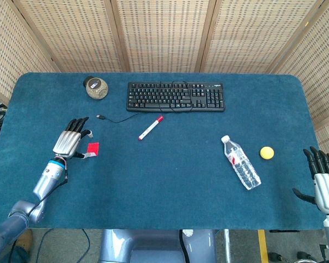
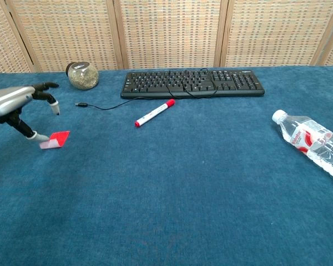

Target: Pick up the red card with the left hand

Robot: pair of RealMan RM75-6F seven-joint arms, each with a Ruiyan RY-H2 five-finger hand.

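Observation:
The red card (image 1: 92,148) lies at the table's left, tilted, with its near edge (image 2: 51,142) raised and a pale underside showing. My left hand (image 1: 71,140) sits just left of it. The thumb tip (image 2: 40,137) touches the card's raised near edge, while the other fingers (image 2: 49,95) are lifted well above the card and spread, so nothing pinches it. My right hand (image 1: 323,176) hovers off the table's front right corner with its fingers apart and nothing in it; the chest view does not show it.
A red marker (image 1: 151,127) lies mid-table, with a black keyboard (image 1: 175,96) and its cable (image 1: 112,119) behind it. A glass jar (image 1: 96,87) stands at the back left. A water bottle (image 1: 241,163) and a yellow ball (image 1: 267,153) lie to the right.

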